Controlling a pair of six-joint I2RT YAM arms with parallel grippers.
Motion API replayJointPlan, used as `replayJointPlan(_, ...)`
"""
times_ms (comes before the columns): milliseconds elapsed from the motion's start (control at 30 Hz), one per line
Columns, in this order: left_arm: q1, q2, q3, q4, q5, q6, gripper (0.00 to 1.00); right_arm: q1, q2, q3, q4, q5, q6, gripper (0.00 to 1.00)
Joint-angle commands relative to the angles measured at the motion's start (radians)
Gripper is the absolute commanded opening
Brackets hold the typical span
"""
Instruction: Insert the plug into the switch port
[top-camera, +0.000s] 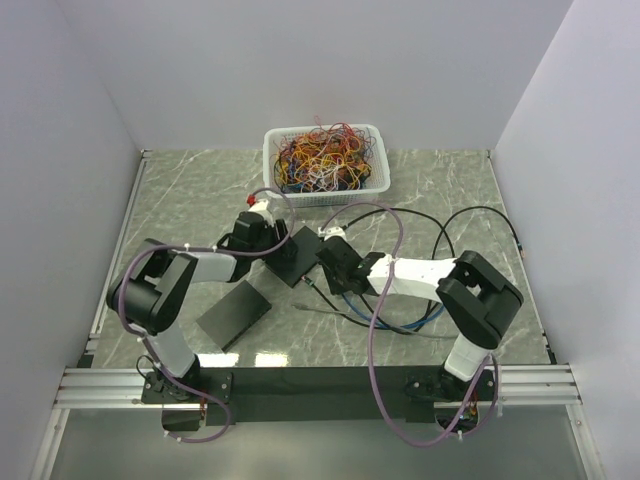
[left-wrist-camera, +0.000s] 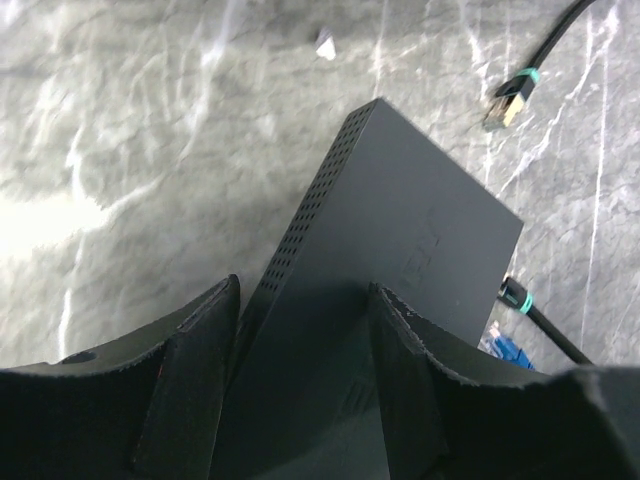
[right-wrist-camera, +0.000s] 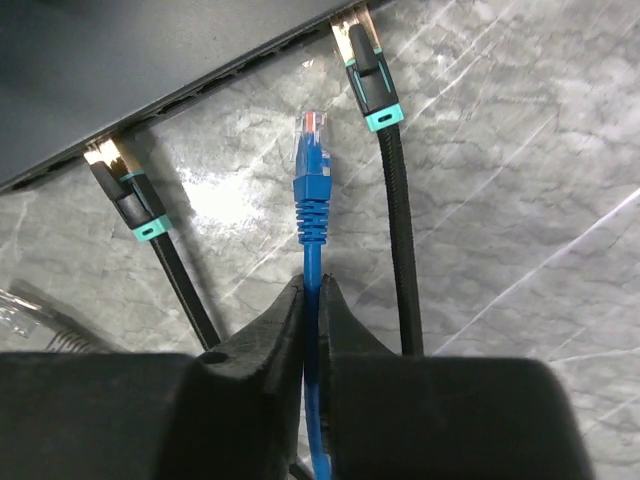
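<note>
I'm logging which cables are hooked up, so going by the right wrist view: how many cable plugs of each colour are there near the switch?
Black plugs with teal collars, at the switch edge: 2 (left one, right one)
Blue plug, loose, its cable pinched in the right pincer: 1
Total: 3

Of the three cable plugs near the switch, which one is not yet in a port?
The blue plug, between the two black cables' plugs; its tip stops short of the switch.
</note>
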Motion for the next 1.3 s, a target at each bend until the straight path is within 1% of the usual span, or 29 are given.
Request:
replayJointPlan(0,0.001,-0.051,-0.032,-0.107,-0.051,-0.001,0.6,0.01,-0.007,-0.004,0.029,0.007,0.008,0.06)
replayJointPlan(67,0.001,-0.071,-0.042,-0.111,-0.098,-0.004,0.6,0.01,-0.023,-0.009,0.038,-0.016,0.005,0.0)
replayJointPlan(133,0.001,-0.11,-0.052,-0.11,-0.12,-0.019,0.6,0.011,-0.063,-0.026,0.069,-0.047,0.004,0.0)
replayJointPlan(167,0.002,-0.13,-0.074,-0.092,-0.166,-0.022,0.6,0.011,-0.08,-0.033,0.081,-0.062,0.002,0.0)
replayJointPlan(233,0.002,-0.2,-0.103,-0.064,-0.172,-0.032,0.59,0.013,-0.141,-0.059,0.122,-0.107,0.001,0.0)
replayJointPlan(267,0.002,-0.229,-0.136,-0.047,-0.168,-0.035,0.57,0.013,-0.163,-0.07,0.138,-0.122,-0.007,0.0)
replayJointPlan(300,0.002,-0.292,-0.156,-0.011,-0.148,-0.035,0.56,0.013,-0.186,-0.09,0.153,-0.156,-0.009,0.0)
replayJointPlan(367,0.002,-0.361,-0.212,0.023,-0.122,-0.041,0.54,0.01,-0.258,-0.111,0.193,-0.185,-0.013,0.0)
replayJointPlan(400,0.002,-0.428,-0.229,0.052,-0.07,-0.042,0.53,0.01,-0.281,-0.134,0.193,-0.199,-0.01,0.0)
replayJointPlan(433,0.002,-0.461,-0.245,0.066,-0.045,-0.056,0.53,0.01,-0.33,-0.145,0.24,-0.22,-0.009,0.0)
replayJointPlan(500,0.002,-0.548,-0.279,0.085,0.007,-0.078,0.53,-0.001,-0.378,-0.171,0.27,-0.266,-0.001,0.0)
replayJointPlan(533,0.002,-0.576,-0.288,0.103,0.054,-0.102,0.53,-0.001,-0.42,-0.18,0.302,-0.319,0.002,0.0)
replayJointPlan(600,0.002,-0.659,-0.316,0.126,0.087,-0.13,0.52,-0.016,-0.464,-0.2,0.334,-0.373,0.014,0.0)
replayJointPlan(633,0.002,-0.683,-0.325,0.164,0.139,-0.165,0.52,-0.019,-0.505,-0.207,0.369,-0.407,0.02,0.0)
replayJointPlan(667,0.002,-0.711,-0.347,0.183,0.159,-0.177,0.52,-0.025,-0.525,-0.211,0.386,-0.461,0.034,0.0)
replayJointPlan(700,0.002,-0.761,-0.356,0.203,0.179,-0.194,0.52,-0.03,-0.543,-0.217,0.4,-0.488,0.04,0.0)
replayJointPlan(800,0.002,-0.837,-0.39,0.287,0.242,-0.265,0.53,-0.038,-0.6,-0.214,0.436,-0.557,0.065,0.0)
replayJointPlan(867,0.002,-0.857,-0.396,0.322,0.276,-0.309,0.53,-0.038,-0.629,-0.213,0.445,-0.579,0.076,0.0)
replayJointPlan(967,0.002,-0.857,-0.399,0.372,0.313,-0.36,0.49,-0.039,-0.643,-0.199,0.443,-0.599,0.085,0.0)
replayJointPlan(1067,0.002,-0.849,-0.417,0.461,0.354,-0.41,0.47,-0.041,-0.643,-0.191,0.446,-0.616,0.094,0.0)
replayJointPlan(1100,0.002,-0.845,-0.422,0.511,0.372,-0.421,0.46,-0.041,-0.642,-0.191,0.451,-0.621,0.099,0.0)
replayJointPlan(1233,0.001,-0.845,-0.45,0.611,0.409,-0.47,0.47,-0.041,-0.645,-0.194,0.465,-0.628,0.11,0.0)
replayJointPlan(1267,0.001,-0.848,-0.45,0.611,0.409,-0.473,0.47,-0.041,-0.646,-0.194,0.465,-0.628,0.11,0.0)
